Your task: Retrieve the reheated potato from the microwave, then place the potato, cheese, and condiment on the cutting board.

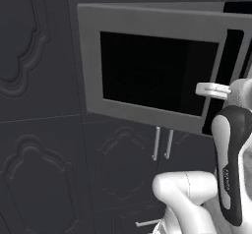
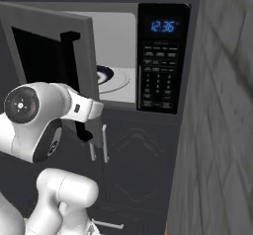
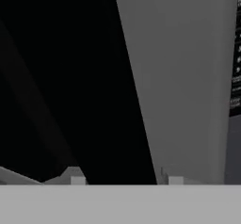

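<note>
Item: built-in grey-framed microwave (image 2: 163, 56), black-windowed door (image 1: 147, 71) swung partly open, blue display lit. Inside: white turntable plate (image 2: 116, 78) on the cavity floor. My claw (image 3: 124, 178): fingers apart at the door's free edge, one on each side of its black bar handle (image 2: 74, 81)

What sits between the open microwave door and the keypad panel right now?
In the right base view, the oven cavity: between the door and the keypad panel lies a white plate, dark-rimmed. No potato is visible.
</note>
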Controlling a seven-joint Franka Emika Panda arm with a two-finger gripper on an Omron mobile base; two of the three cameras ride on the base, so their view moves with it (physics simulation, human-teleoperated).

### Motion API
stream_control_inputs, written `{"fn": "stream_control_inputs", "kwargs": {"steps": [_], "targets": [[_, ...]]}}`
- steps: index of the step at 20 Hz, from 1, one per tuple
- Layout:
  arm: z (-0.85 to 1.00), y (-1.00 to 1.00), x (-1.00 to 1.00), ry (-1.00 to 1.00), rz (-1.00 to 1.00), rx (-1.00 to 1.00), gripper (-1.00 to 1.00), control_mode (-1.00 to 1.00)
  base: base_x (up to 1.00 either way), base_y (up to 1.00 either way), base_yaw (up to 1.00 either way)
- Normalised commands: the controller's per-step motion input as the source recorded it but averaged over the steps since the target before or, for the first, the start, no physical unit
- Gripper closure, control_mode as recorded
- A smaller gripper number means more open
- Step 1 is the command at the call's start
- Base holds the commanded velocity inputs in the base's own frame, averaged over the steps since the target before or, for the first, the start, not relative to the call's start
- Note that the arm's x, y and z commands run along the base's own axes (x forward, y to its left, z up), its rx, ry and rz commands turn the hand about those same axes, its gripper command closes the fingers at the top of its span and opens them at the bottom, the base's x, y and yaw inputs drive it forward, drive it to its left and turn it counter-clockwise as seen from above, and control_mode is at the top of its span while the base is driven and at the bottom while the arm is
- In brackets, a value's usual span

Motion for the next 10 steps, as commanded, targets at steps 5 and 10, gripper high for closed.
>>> {"fn": "stream_control_inputs", "kwargs": {"steps": [5,10], "targets": [[0.31,0.11,-0.8,0.07,0.0,-0.03,-1.0,-1.0,0.0,0.0,0.0],[0.52,-0.31,-0.82,0.09,0.0,0.0,-1.0,-1.0,0.0,0.0,0.0]]}}
